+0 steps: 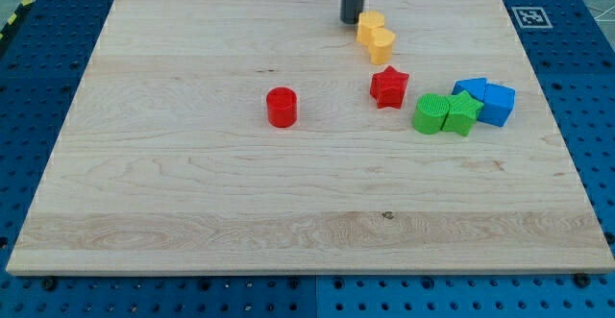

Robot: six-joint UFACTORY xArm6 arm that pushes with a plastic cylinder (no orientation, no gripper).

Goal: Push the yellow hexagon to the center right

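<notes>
My tip (352,21) is right beside one yellow block (377,37) (hexagon unclear).

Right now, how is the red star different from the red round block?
The red star has points, while the red cylinder is round with a flat top. The red star sits toward the view's right, close to the yellow blocks and green blocks; the red cylinder stands alone nearer the middle. My tip is nearer the red star. Both are red.
</notes>
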